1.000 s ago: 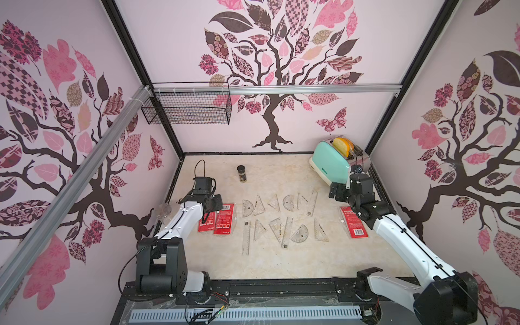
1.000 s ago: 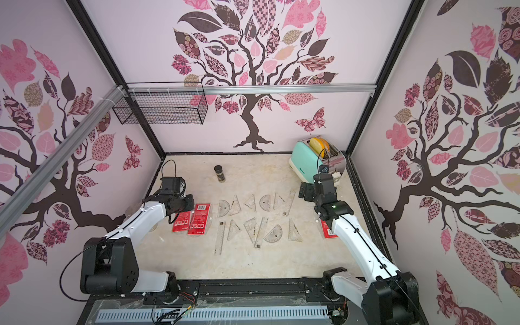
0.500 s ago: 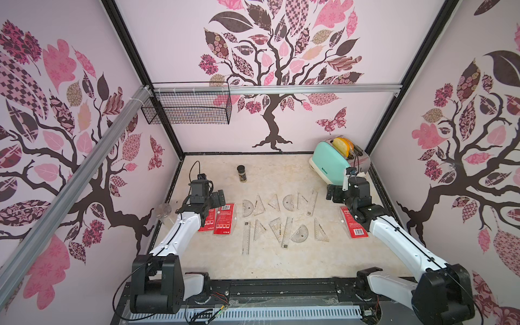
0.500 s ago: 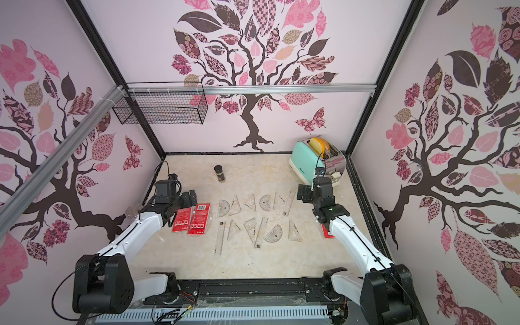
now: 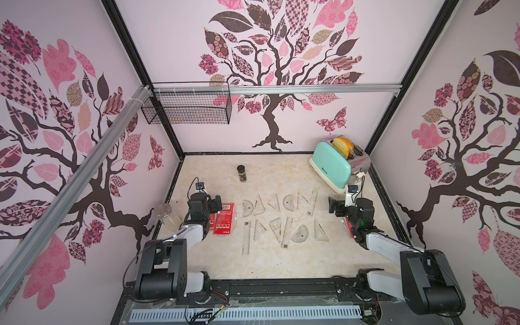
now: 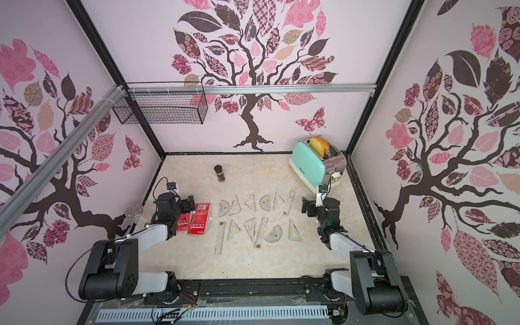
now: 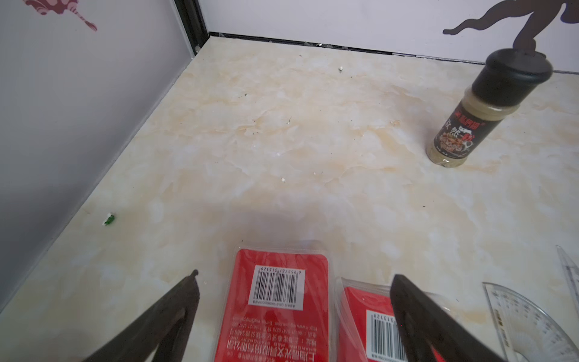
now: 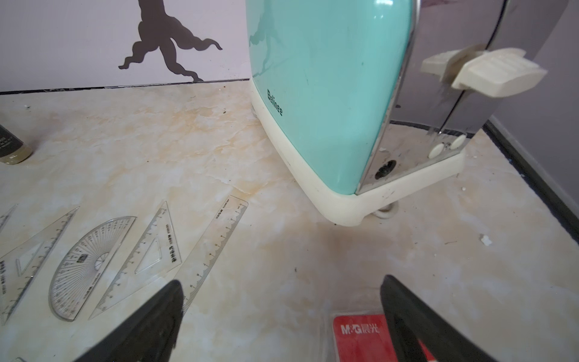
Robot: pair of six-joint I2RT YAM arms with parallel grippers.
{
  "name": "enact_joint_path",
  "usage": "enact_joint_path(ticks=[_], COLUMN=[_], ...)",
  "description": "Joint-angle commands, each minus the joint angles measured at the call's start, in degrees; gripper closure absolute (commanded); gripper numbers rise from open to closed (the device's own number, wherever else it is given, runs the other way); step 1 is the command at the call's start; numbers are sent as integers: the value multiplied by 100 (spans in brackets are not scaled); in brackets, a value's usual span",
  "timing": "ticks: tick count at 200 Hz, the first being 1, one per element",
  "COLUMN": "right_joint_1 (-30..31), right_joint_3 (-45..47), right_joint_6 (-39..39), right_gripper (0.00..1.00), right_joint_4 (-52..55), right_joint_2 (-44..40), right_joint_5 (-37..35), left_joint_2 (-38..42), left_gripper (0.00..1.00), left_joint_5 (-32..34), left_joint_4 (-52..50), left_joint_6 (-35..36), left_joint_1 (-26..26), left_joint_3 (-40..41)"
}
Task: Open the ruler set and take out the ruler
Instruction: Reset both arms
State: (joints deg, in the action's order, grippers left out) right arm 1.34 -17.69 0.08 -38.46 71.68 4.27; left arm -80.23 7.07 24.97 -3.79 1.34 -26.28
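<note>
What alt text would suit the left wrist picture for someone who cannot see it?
Two red ruler set packs, barcodes up, lie side by side on a marbled table beneath the open left gripper. A dark-capped spice jar stands upright beyond them.

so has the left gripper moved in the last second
Yes. Judged against the jar, the left gripper has edged away from the robot's base, and it now hangs open over the far end of the red packs.

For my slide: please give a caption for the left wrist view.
Open left gripper hovering over two red ruler set packs, spice jar standing beyond.
</note>
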Motion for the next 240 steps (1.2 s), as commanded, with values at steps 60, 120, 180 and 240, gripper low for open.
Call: enact_joint_path(ticks=[60, 120, 180, 240], right_joint_1=[-521, -501, -408, -413], right_joint_3=[291, 760, 294, 284], right_joint_6=[180, 318, 296, 296], right_gripper=[1, 0, 1, 1], right_joint_4=[-2404, -4112, -3009, -2992], right_joint_2=[953, 1851, 1702, 1705], right_joint_5=[1129, 737, 467, 460], left_joint_2=[-893, -899, -889, -913], left_gripper=[3, 3, 3, 3], left_joint_5=[-140, -297, -292, -415], left_joint_4=[2495, 2378, 2377, 2362], left_joint_6=[145, 189, 203, 201], left_joint_1=[24, 23, 14, 29], left_joint_3=[448, 387, 387, 361])
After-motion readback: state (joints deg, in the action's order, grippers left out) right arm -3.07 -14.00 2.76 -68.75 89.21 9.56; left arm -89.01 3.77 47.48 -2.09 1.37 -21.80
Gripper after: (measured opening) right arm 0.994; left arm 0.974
